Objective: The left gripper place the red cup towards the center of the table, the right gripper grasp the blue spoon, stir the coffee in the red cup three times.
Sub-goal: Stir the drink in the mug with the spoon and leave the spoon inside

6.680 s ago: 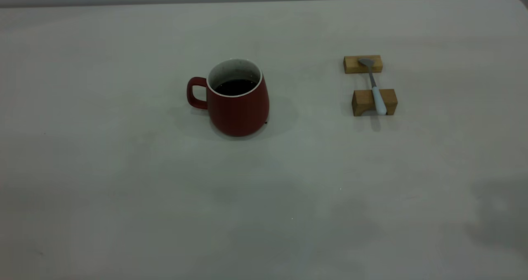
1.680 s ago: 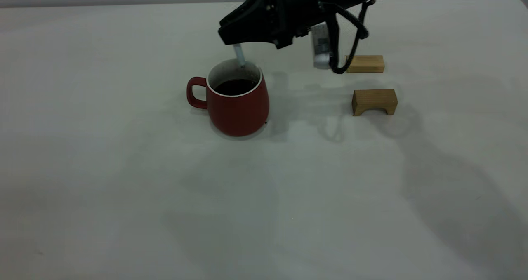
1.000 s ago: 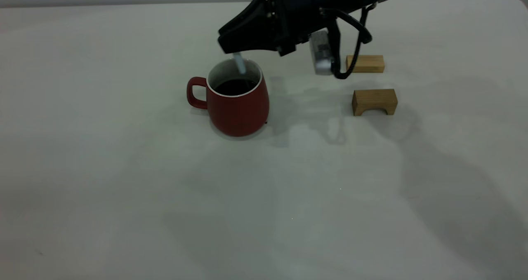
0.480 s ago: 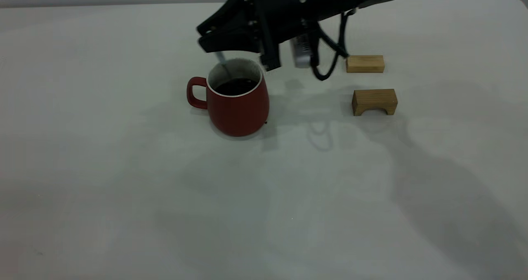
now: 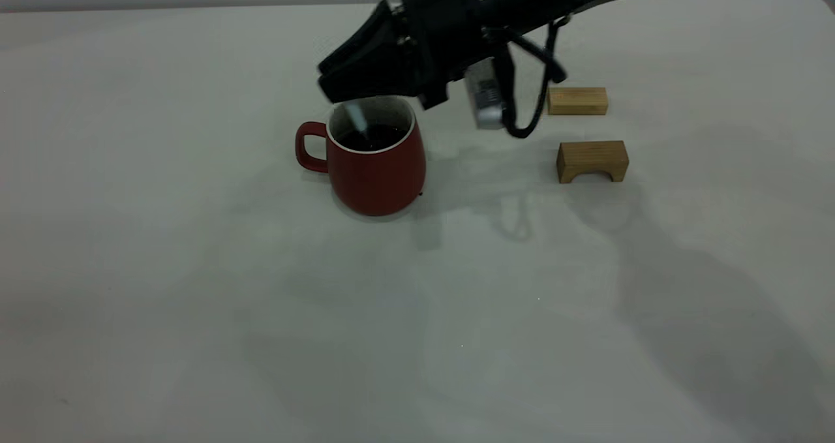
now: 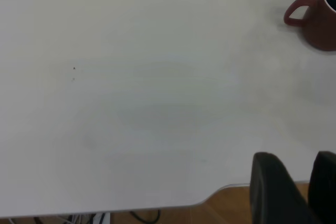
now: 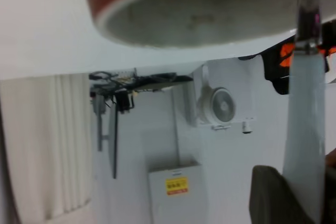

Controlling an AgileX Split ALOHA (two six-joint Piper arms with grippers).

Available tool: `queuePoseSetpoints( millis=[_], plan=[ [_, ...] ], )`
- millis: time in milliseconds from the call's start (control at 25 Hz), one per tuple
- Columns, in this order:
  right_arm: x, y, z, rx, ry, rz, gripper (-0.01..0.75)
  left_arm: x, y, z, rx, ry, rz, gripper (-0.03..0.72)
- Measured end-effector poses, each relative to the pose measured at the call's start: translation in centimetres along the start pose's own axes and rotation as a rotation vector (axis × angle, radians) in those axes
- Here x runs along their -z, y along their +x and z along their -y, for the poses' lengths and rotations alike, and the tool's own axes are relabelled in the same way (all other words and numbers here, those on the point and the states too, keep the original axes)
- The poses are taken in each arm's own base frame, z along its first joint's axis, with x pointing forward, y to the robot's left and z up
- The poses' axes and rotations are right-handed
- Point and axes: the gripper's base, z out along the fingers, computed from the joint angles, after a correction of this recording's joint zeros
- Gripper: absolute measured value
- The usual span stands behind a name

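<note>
Off-white worktop, stirring step in hand. Right tool, closed on the spoon, hangs just above the mug near the worktop's middle; the spoon dips into dark coffee. Next, probably: circle without knocking the rim. Two wooden blocks stand bare beside. Left tool idles at the worktop's edge, slightly parted, holding nothing.

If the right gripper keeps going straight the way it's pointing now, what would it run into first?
Probably the red cup. The right gripper, shut on the blue spoon, angles down over the cup's mouth, so its tips would likely pass over the handle side, but the spoon would meet the cup's wall; depth is unclear.
</note>
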Motion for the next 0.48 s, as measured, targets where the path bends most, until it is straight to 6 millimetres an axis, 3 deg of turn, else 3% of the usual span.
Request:
queuePoseSetpoints(
  millis=[240, 480],
  plan=[
    [0.1, 0.3, -0.4, 0.258, -0.050, -0.035, 0.155, 0.0, 0.0, 0.0, 0.000, 0.000, 0.000, 0.243],
    [2.1, -1.0, -1.2, 0.147, -0.053, 0.002, 0.155, 0.0, 0.0, 0.0, 0.000, 0.000, 0.000, 0.243]
  ],
)
